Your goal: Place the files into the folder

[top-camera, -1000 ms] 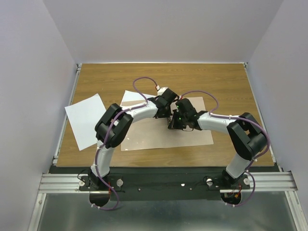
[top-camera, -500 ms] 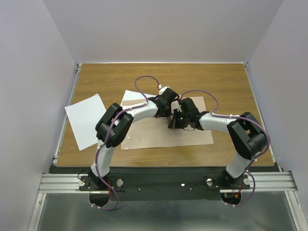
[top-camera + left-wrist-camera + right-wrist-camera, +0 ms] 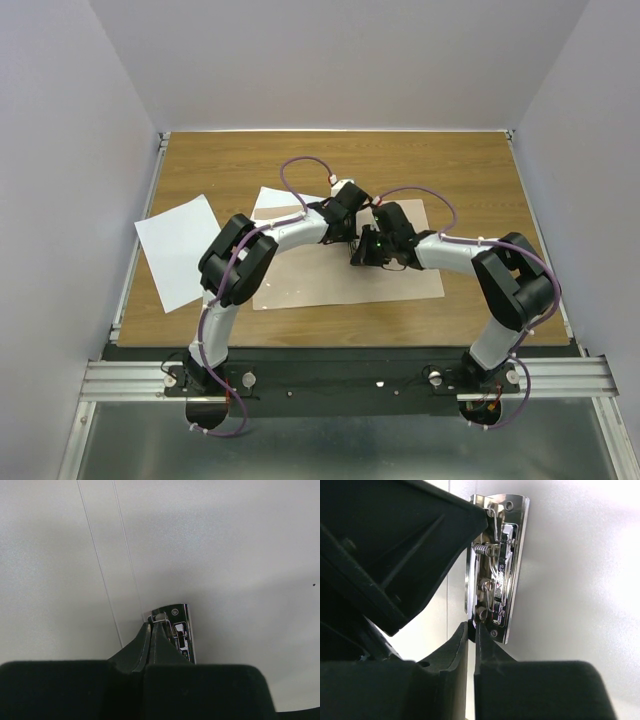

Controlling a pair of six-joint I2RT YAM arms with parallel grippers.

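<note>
Left pincer (image 3: 152,625) and right pincer (image 3: 472,628) both pressed together, tips on the clip (image 3: 502,560) mid-folder (image 3: 330,285), probably to lever it open. Files (image 3: 178,250) not in yet: one left of folder, one at its far-left corner.

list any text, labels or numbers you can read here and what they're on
No readable text in any view.
clip: any stamping on the metal is too blurred to read.
sheets: blank white, no print.
folder: plain tan, no label visible.
</note>
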